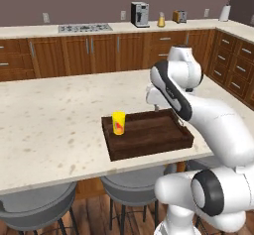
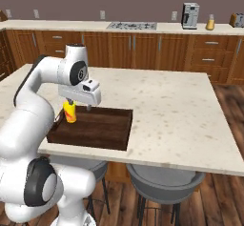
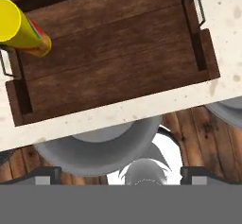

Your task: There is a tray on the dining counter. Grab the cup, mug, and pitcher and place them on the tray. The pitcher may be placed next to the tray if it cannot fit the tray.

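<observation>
While the cup [image 1: 118,122] stands upright inside the tray [image 1: 149,130], tucked toward one end beside a handle, the rest of the dark wooden floor lies bare. The tray sits near the stool-side edge of the dining counter [image 1: 49,115], its long axis running along that edge. The gripper [image 2: 80,107] hangs above the tray, looking straight down, and in the hand view the cup [image 3: 21,29] lies off to one side of it, well clear of the fingertips [image 3: 45,175]. Those tips stand as far apart as they go, with nothing between them and nothing touched. My guess is the cup's turn is finished and the arm must now go elsewhere. A pitcher [image 1: 161,20] with orange liquid waits far off on the back counter [image 1: 99,29], beside the coffee machine [image 1: 140,14], so the base would likely have to drive.
</observation>
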